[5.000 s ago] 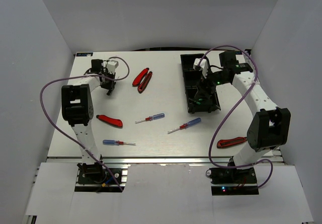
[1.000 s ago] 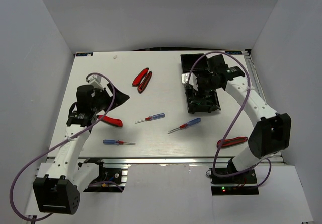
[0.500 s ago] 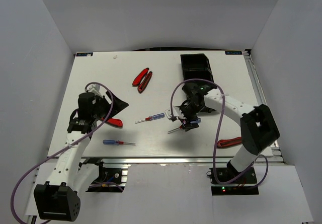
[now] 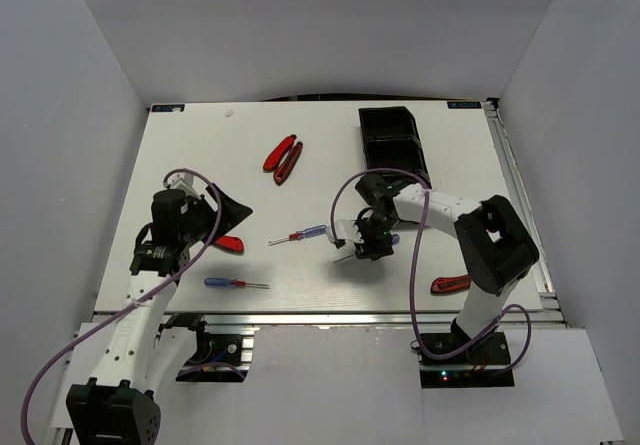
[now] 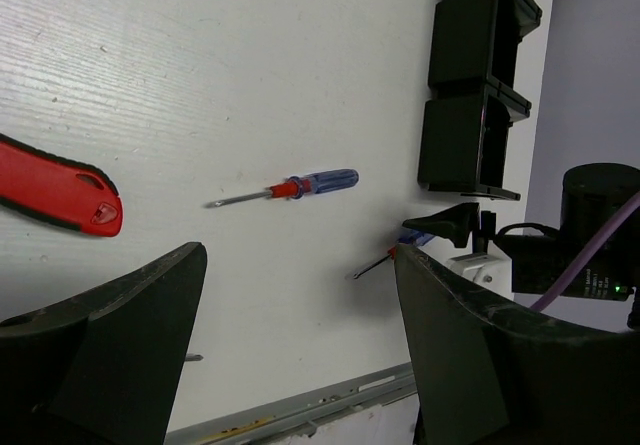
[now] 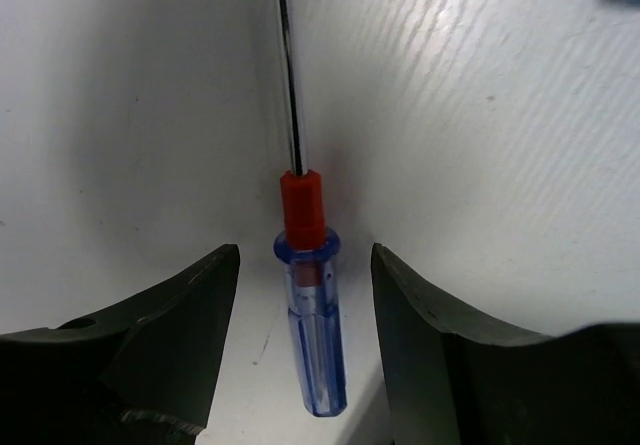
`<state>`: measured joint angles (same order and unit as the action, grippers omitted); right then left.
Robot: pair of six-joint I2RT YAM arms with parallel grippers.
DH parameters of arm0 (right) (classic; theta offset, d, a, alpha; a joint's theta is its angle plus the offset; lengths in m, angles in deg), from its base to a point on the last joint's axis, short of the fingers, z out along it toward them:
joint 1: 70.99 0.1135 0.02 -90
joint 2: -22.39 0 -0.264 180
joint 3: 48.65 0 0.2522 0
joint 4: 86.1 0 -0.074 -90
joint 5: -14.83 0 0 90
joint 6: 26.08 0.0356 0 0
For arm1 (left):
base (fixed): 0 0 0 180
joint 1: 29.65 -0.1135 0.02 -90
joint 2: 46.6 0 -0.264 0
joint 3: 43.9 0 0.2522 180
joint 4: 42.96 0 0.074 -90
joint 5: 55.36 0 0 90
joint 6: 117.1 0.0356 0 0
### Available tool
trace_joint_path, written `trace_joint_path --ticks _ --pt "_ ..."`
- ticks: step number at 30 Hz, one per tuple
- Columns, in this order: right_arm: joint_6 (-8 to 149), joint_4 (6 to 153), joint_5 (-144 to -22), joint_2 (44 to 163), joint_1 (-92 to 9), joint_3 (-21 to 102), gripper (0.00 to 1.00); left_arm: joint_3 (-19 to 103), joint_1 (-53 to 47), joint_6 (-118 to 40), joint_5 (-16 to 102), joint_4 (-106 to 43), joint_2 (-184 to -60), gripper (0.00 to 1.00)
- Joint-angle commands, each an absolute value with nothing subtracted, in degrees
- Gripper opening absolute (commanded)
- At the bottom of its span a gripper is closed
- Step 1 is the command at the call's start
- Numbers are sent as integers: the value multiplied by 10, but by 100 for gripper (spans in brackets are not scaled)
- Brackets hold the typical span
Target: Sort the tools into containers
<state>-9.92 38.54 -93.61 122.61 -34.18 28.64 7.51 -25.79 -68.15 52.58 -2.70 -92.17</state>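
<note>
Overhead view
Desk: a white desk (image 4: 200, 145) carried scattered small hand tools and one tray.
Containers: a long black tray (image 4: 390, 140) of open compartments ran from the far edge toward the middle, on the right half.
Right pincer: the right pincer (image 4: 366, 243) hung low over a blue-and-red screwdriver (image 4: 345, 256) near the desk's middle, just beside the tray's near end.
Other tools: a second screwdriver (image 4: 303, 233) lay just to its left. A third screwdriver (image 4: 235, 284) lay toward the near left edge, and two red utility knives toward the far edge. A red-handled tool (image 4: 450, 285) lay by the near right corner.
Left pincer: the left pincer (image 4: 232, 208) hovered on the left side, near a red handle (image 4: 229, 243).

Left wrist view
Left pincer: its jaws stood wide apart above bare desk, holding nothing.
In sight: the red handle (image 5: 60, 197), the second screwdriver (image 5: 300, 183) and the tray (image 5: 465, 115).

Right wrist view
Right pincer: its dark fingers (image 6: 150, 335) stood on either side of the blue-and-red screwdriver (image 6: 305, 295). White desk showed on both sides of the handle, so nothing was gripped yet.
Screwdriver: it lay flat, with its thin shaft pointing away from the camera.

Handling
Judgement: the screwdriver looked light and stiff. Its smooth, round plastic handle seemed likely to roll or slip.
Best hold: across the thick blue handle near the red collar, not on the thin shaft.
</note>
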Motion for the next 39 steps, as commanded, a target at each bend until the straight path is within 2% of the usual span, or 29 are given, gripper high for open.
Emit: trace_joint_path --ticks 1,6,9,13,21,29,35,39 --pt "-94 405 -915 1235 -338 274 61 66 -260 -688 517 -14 -907 87" --pt "-89 416 -907 1247 -337 264 52 66 -260 -697 516 -12 -905 87" --pt "-85 416 -913 1251 -336 262 38 65 -260 -706 514 -12 -900 87" --pt "-86 405 -933 1240 -334 265 29 61 -260 -715 514 -11 -892 88" --pt "-91 323 -1064 1199 -333 330 15 52 -260 -737 512 -11 -876 88" --pt "-36 283 -1150 1189 -333 471 10 44 -260 -756 512 -4 -865 88" --pt "-7 308 -1092 1204 -372 568 8 32 -260 -826 487 31 -848 88" --pt "-37 299 -1049 1246 -447 628 9 20 -260 -866 467 54 -840 88"
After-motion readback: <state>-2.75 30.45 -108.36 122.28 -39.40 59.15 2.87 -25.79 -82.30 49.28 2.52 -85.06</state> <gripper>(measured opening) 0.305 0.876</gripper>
